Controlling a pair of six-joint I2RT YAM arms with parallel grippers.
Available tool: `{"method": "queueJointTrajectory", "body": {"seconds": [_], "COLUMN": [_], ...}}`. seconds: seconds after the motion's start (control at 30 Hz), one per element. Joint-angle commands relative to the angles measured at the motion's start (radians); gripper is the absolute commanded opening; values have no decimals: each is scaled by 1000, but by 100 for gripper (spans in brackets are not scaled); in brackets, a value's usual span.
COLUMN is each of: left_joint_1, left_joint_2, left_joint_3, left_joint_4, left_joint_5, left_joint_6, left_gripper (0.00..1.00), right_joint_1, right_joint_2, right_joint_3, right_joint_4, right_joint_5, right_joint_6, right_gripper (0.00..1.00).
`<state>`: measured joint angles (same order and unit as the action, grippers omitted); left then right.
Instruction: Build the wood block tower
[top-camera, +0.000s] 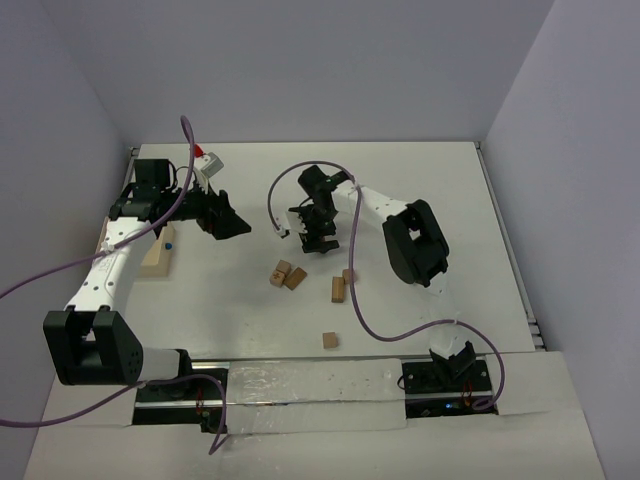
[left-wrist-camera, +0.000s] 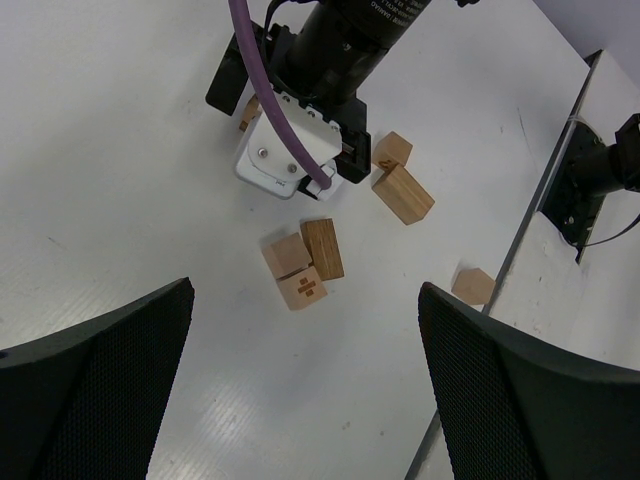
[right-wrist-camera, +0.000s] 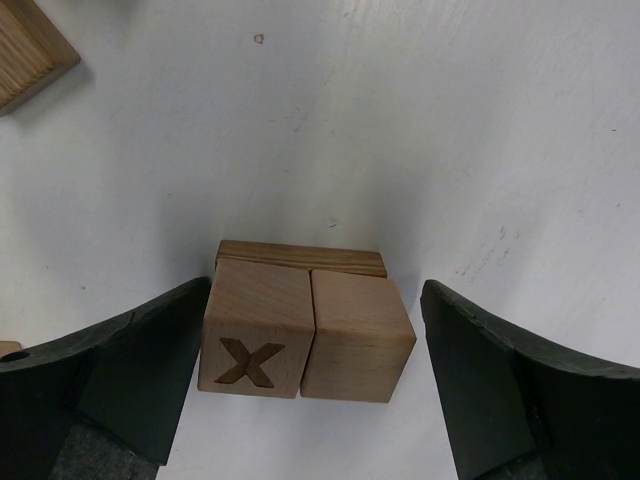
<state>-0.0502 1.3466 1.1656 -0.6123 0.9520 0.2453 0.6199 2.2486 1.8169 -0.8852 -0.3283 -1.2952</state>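
Note:
Three wood blocks sit bunched on the table between my right gripper's (right-wrist-camera: 315, 300) open fingers: a cube marked X (right-wrist-camera: 255, 340), a plain cube (right-wrist-camera: 355, 335) and a flat block (right-wrist-camera: 300, 257) behind them. The left finger (right-wrist-camera: 150, 350) is against the X cube; the right finger (right-wrist-camera: 500, 370) stands apart. In the top view this gripper (top-camera: 318, 240) hides them. Loose blocks lie nearby: a group of three, two (top-camera: 341, 285) and a single cube (top-camera: 329, 340). My left gripper (top-camera: 232, 225) is open and empty, above the table (left-wrist-camera: 310, 400), looking at the group of three. No tower is in view.
A pale shallow tray (top-camera: 157, 255) lies at the left beside the left arm. A red and white object (top-camera: 208, 160) sits at the back left. Purple cables loop over the table (top-camera: 360, 300). The table's right edge rail (left-wrist-camera: 560, 180) shows in the left wrist view.

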Motion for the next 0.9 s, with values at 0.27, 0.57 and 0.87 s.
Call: {"method": "queueJointTrajectory", "body": {"seconds": [0.27, 0.57, 0.87], "left_joint_1": [10, 15, 19], "left_joint_2": [8, 9, 8], "left_joint_3": [35, 32, 29], "left_joint_4": [-16, -19, -21], "left_joint_5": [16, 18, 19], "left_joint_6": [34, 42, 46], "left_gripper": [99, 99, 99], "right_joint_1": [20, 25, 28], "right_joint_2": [62, 75, 84], "right_joint_3": [70, 82, 92], "right_joint_4": [-63, -74, -78], "right_joint_5": [28, 42, 50], "right_joint_6": [-29, -31, -24], "right_gripper": [82, 73, 66]}}
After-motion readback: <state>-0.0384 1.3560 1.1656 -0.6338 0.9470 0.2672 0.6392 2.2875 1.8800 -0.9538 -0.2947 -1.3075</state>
